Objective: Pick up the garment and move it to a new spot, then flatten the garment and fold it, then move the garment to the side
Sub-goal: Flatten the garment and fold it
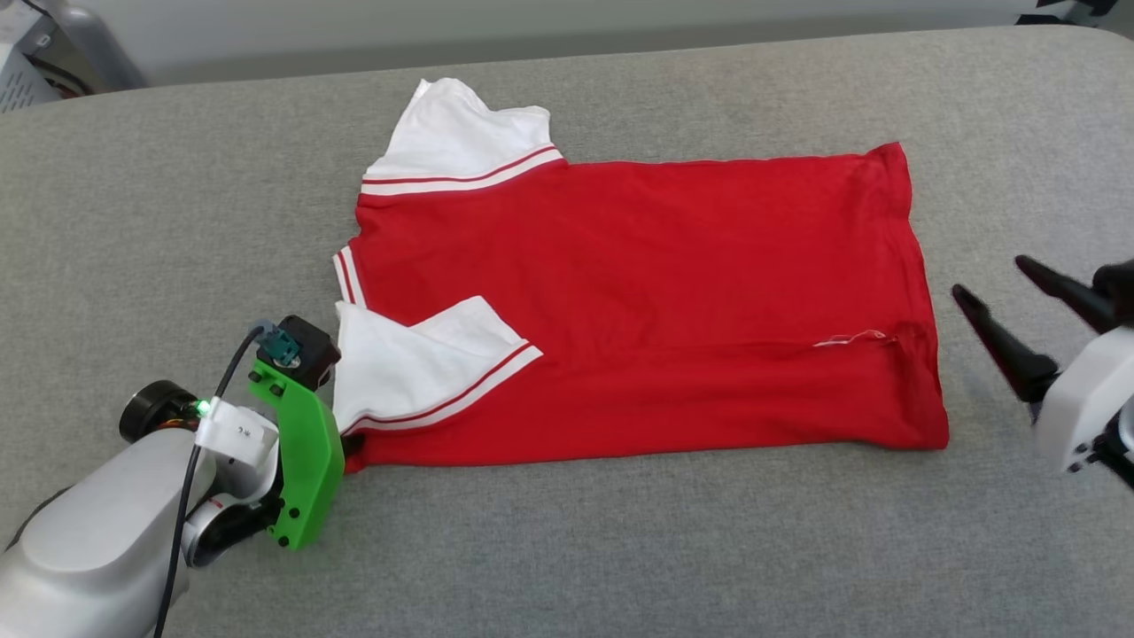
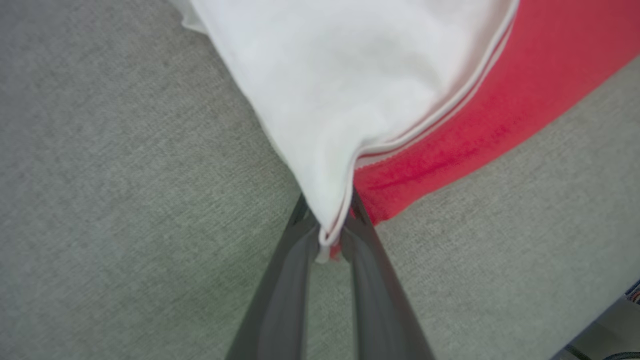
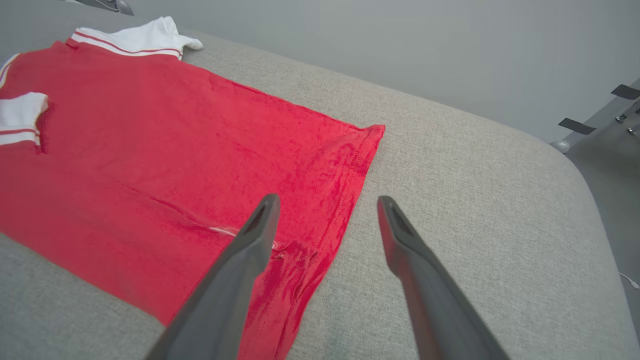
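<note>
Left jaws pinching garment (image 1: 638, 266) corner, right jaws spread (empty), grey fabric surface (image 1: 567, 549), pale wall (image 3: 400, 40)

The shirt (image 1: 638, 292) is red with white sleeves (image 1: 416, 368) and red-and-white stripes. Under the shirt, the table (image 1: 620, 549) is plain grey.

Silver forearm (image 1: 89, 532), green bracket (image 1: 306, 470), black cable (image 1: 189, 483), dark-fingered right claw (image 1: 992, 276).

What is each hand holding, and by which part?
The left hand pinches the T-shirt by a corner of its nearer sleeve; right hand holds nothing.
</note>
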